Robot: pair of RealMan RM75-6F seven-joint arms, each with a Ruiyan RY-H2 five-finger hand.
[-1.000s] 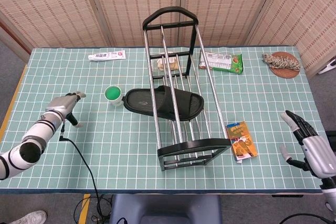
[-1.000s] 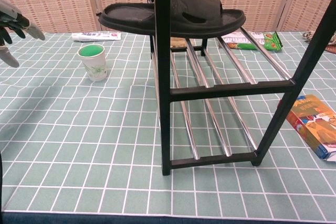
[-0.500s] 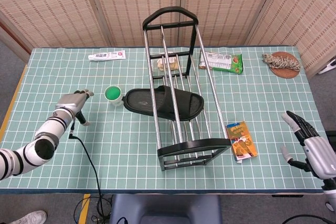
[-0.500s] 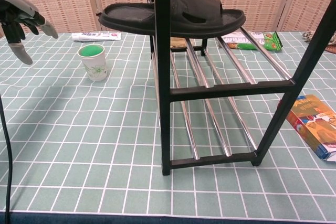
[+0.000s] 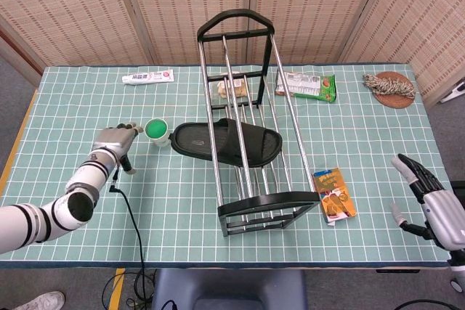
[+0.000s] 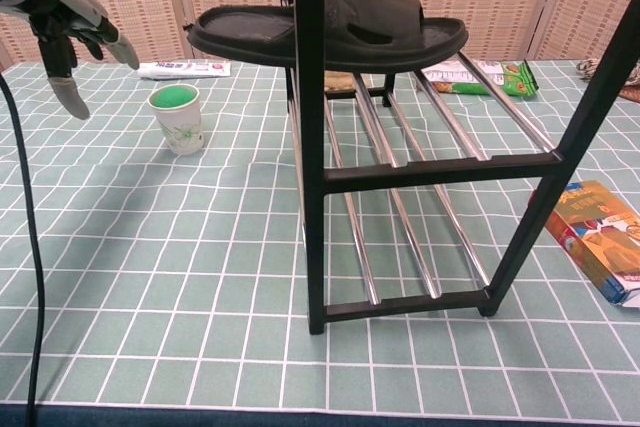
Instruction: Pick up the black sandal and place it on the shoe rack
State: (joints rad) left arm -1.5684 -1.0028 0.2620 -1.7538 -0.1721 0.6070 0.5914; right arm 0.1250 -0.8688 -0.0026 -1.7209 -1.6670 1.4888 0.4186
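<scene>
Since a second ago the left hand (image 5: 116, 138) has travelled rightward over the table (image 5: 73, 99), from near the left edge to just beside the green-topped paper cup (image 5: 155, 131); nothing else has shifted. Across the middle rails of the shoe rack (image 5: 247, 117) lies the black sandal (image 5: 227, 141), flat, its heel end overhanging the rack's left side toward the cup; no hand touches it. In the chest view the left hand (image 6: 62, 19) hangs above the table with fingers spread and pointing down, empty. At the lower right edge of the head view the right hand (image 5: 430, 201) sits off the table's corner, fingers apart and holding nothing. A toothpaste tube (image 5: 147, 77) lies at the far left of the table, a green snack packet (image 5: 306, 86) behind the rack on the right, and a coil of rope on a round mat (image 5: 391, 83) at the far right corner. An orange packet (image 5: 334, 194) lies just right of the rack's foot.
</scene>
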